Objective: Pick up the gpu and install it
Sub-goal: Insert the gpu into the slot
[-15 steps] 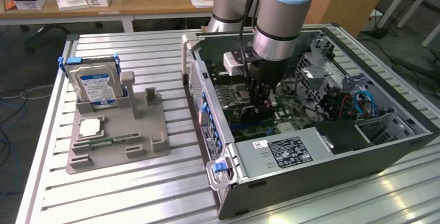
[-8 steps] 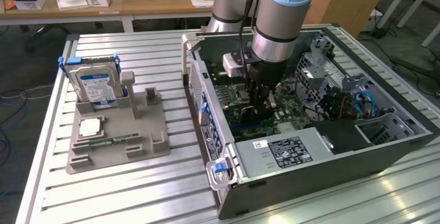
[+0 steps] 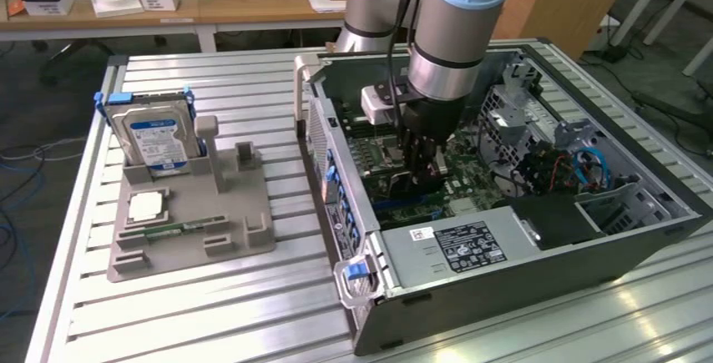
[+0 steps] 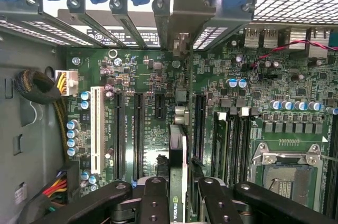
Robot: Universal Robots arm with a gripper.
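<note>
Exterior view, centre of frame: the arm reaches down into the open computer case (image 3: 624, 213), which lies on its side on the slatted counter (image 3: 223, 313). The tool (image 3: 418, 171) is low over the motherboard (image 3: 379, 150).

Wrist view: the tool (image 4: 177, 205) is closed to a narrow gap with the gpu (image 4: 177, 166) pinched in it. The card is seen edge-on, a thin dark strip between the black fingers (image 4: 153, 203), standing upright over the board among the long black expansion slots (image 4: 137, 129). I cannot tell whether its lower edge touches a slot.

Toward the exterior view's left, a grey holder (image 3: 189, 238) carries the hard drive (image 3: 156, 138) and a small green memory stick (image 3: 167, 231), well apart from the case.

Handling, as a judgement:
- The card looks light and stiff, so it should not sag in a pinch.
- It is fragile at the connector edge and at any exposed components.
- The cooler face is probably smooth, so it could slip or pivot under a push.
- The best hold is flat across the two broad faces near the upper long edge, about mid-length, clear of the bracket and the contacts.
</note>
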